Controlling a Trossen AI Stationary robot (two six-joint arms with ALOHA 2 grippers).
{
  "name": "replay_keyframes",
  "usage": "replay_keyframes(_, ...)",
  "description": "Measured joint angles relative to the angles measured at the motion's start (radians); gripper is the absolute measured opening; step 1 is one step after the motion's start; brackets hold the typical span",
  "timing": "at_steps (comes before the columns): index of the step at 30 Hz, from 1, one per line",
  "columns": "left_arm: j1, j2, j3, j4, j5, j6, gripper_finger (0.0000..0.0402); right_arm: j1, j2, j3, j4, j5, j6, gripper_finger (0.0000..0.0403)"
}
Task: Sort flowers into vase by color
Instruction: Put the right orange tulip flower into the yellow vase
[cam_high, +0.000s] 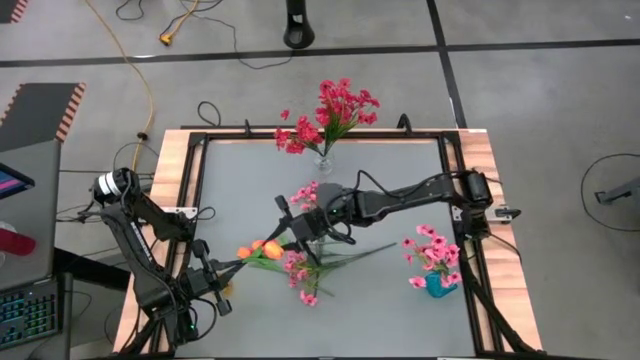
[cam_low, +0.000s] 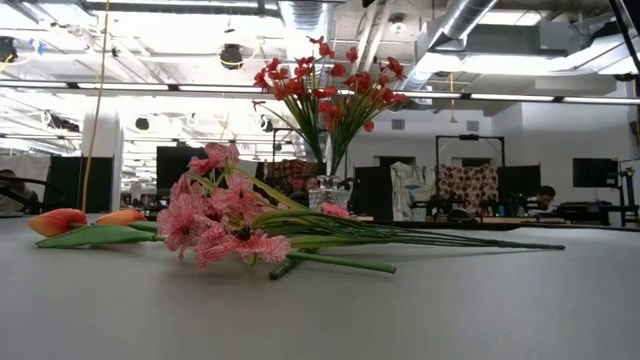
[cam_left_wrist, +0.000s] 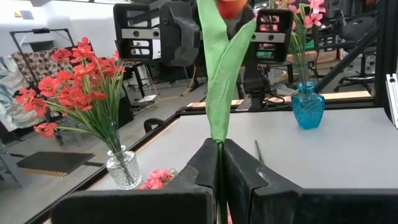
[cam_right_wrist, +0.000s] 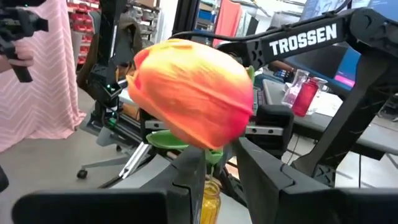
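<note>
My left gripper (cam_high: 220, 268) at the near left is shut on an orange tulip (cam_high: 272, 244), whose bud (cam_right_wrist: 193, 93) reaches my right gripper (cam_high: 289, 233) over the table's middle. In the right wrist view my right gripper (cam_right_wrist: 221, 165) stands open, a finger on either side of the green base just under the bud. Two more orange tulips (cam_low: 60, 221) and pink sprays (cam_low: 215, 222) lie flat on the table. Red flowers (cam_high: 338, 108) stand in a clear glass vase (cam_high: 323, 160) at the far edge. Pink flowers (cam_high: 432, 250) stand in a blue vase (cam_high: 438, 286) at the right. My left gripper pinches the tulip's green leaf and stem (cam_left_wrist: 219, 127) between its two fingers, at the end away from the bud. The fingers lie level, coming from the table's near left, and the stem runs straight on ahead of them. The tulip is lifted clear of the table. My right gripper: I cannot tell whether its fingers (cam_right_wrist: 189, 180) touch the base under the bud.
Long green stems (cam_high: 350, 258) of the lying sprays stretch toward the right across the middle. More pink blooms (cam_high: 305, 192) lie under the right arm. A wooden frame with black rails (cam_high: 190, 170) rims the grey table. Bare table lies along the near edge.
</note>
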Motion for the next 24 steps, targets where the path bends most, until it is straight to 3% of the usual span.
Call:
replay_keyframes(11,0.023,0.0,0.0,0.0,0.0,0.0,0.0,0.004,0.0,0.0,0.041,-0.002,-0.003,0.0118)
replay_keyframes(18,0.067,0.0,0.0,0.005,0.082,-0.002,0.0,0.005,0.0,0.0,0.038,-0.002,-0.003,0.0118)
replay_keyframes(24,0.068,0.0,0.0,0.005,0.094,-0.002,0.0,0.005,0.0,0.0,0.035,-0.002,-0.002,0.0115)
